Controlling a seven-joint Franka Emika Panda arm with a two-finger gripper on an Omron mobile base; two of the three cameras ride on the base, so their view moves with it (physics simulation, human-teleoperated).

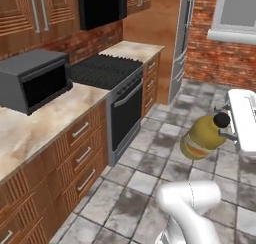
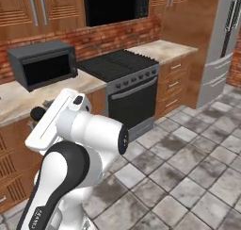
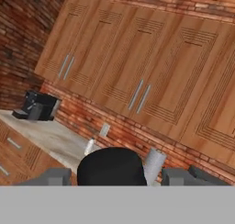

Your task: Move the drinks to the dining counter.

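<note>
— While the arm hangs out over the tiled floor [image 1: 150,153], where is the juice bottle [image 1: 200,138]?

— Up in the air, tilted, its black cap [image 1: 221,120] toward the white hand at the right edge of the left base view. The gripper [image 1: 231,136] has it by the neck end; the yellow body and orange label hang out to the lower left, well above the tiles.

— Are the fingers closed on it?

— Yes, clamped. In the hand view the black cap [image 3: 111,165] sits squarely between the two grey fingertips [image 3: 50,176], one on each side, pressed against it.

— What is around the robot?

— A marbled counter [image 1: 45,123] under wooden wall cabinets [image 1: 30,13] runs along the left, with a dark grey microwave [image 1: 32,83] on it. Beside that stands a black stove [image 1: 107,70] with an oven door below, then another short stretch of counter and a tall steel fridge [image 1: 180,38]. Brick wall shows behind.

— And from the right base view?

— The white arm [image 2: 75,130] bends up in front of the same counter [image 2: 14,104], with the microwave [image 2: 42,64] just behind it and the stove [image 2: 117,64] to its right.

— Anything more from the hand view?

— A grey roll [image 3: 154,165] stands upright on the counter just beyond the cap — near the brick backsplash. Further left along that counter is a dark coffee machine [image 3: 36,106], under a row of cabinet doors [image 3: 137,71]. A small clear thing shows left of the roll; I cannot tell what it is.
</note>
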